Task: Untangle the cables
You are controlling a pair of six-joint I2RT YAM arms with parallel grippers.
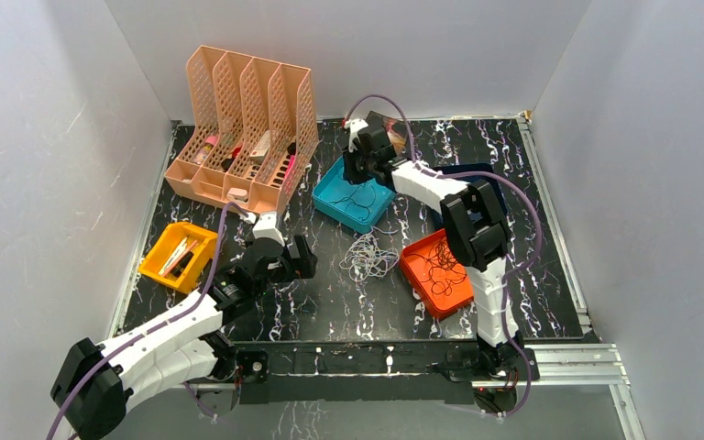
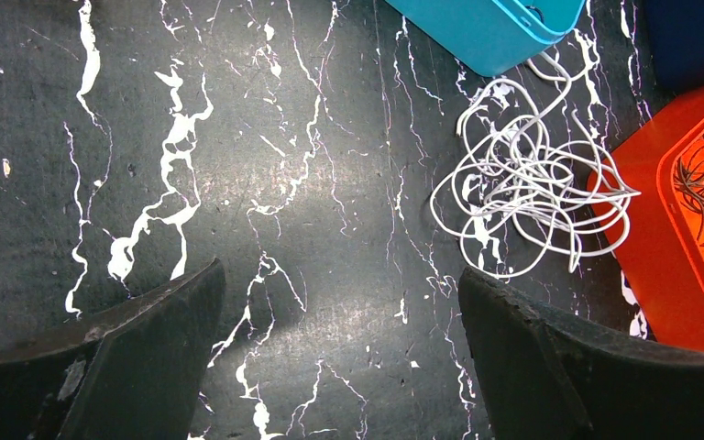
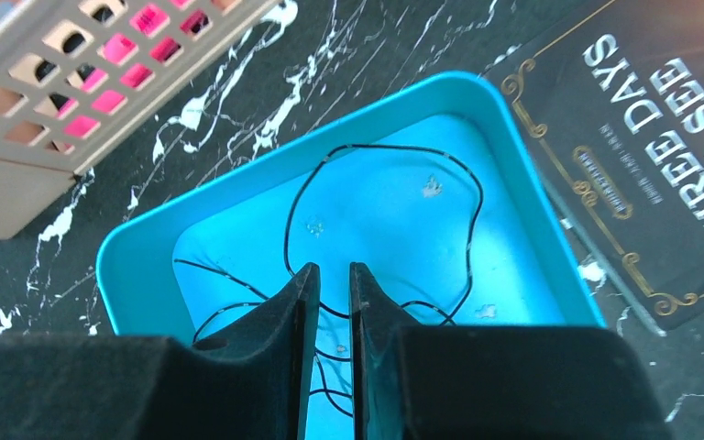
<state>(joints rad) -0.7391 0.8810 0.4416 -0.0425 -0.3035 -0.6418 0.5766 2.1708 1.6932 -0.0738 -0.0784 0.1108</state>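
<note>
In teal tray (image 3: pixel 128 246), dark cable (image 3: pixel 403 148), right gripper (image 3: pixel 327 275) jaws barely apart, left gripper (image 2: pixel 339 272) spread

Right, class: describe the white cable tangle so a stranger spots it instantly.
Start at the black marbled table. Between the teal tray and the orange tray lies a white cable tangle. It alone sits on bare tabletop; the dark cables lie inside trays.
</note>
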